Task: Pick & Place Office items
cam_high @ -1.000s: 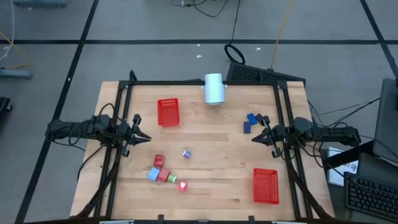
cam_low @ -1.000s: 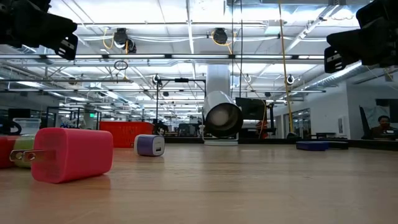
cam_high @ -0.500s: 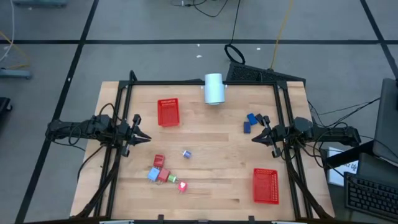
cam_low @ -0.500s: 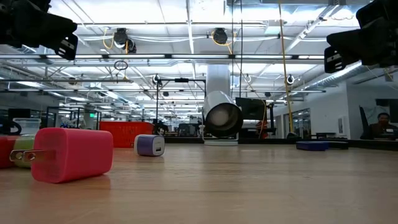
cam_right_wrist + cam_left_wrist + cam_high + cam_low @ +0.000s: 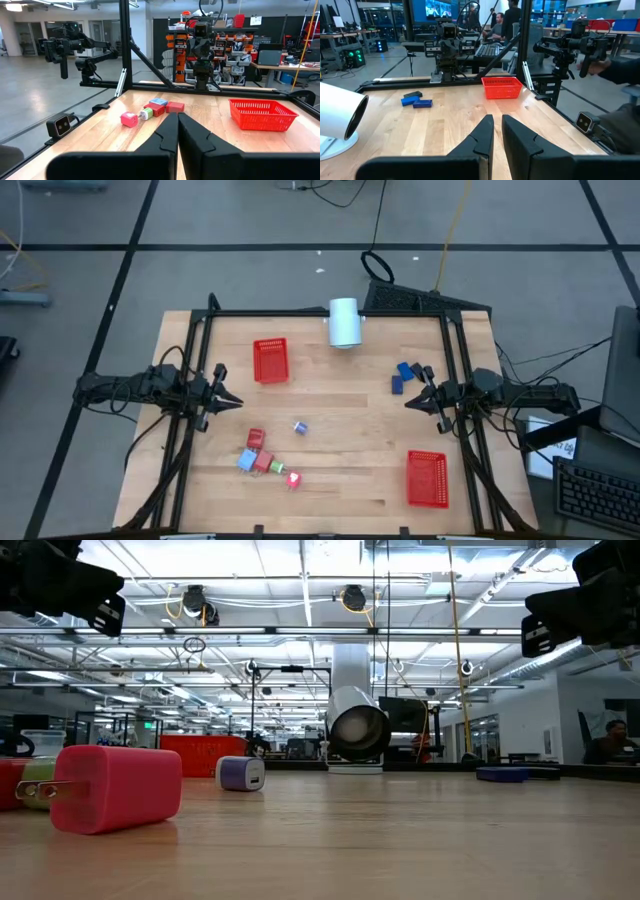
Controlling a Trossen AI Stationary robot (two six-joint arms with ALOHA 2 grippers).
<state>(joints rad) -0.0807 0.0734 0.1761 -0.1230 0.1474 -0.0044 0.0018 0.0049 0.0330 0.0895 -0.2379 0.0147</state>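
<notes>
Your left tool [image 5: 232, 402] hangs above the left edge of the pale wooden worktop [image 5: 340, 470], its two dark fingers nearly closed with nothing between them. Your right tool [image 5: 410, 402] mirrors it at the right edge, fingers closed and likewise empty. Both point inward across the worktop.

The office items lie in two groups. Near the front left you have a cluster: a small red block [image 5: 255, 439], a light blue block [image 5: 246, 461] touching a red-and-green piece [image 5: 265, 464], and a bright pink-red charger cube [image 5: 294, 478] just beside them. A tiny bluish-white cube [image 5: 299, 427] sits apart, nearer the middle. Towards the back right, just ahead of your right tool, lie two dark blue pieces [image 5: 401, 375] with a black piece [image 5: 424, 373] beside them.

One red mesh rectangular basket [image 5: 270, 360] stands at the back left, another red mesh basket [image 5: 427, 478] at the front right. A white cylinder [image 5: 344, 322] lies at the rear edge, centre.
</notes>
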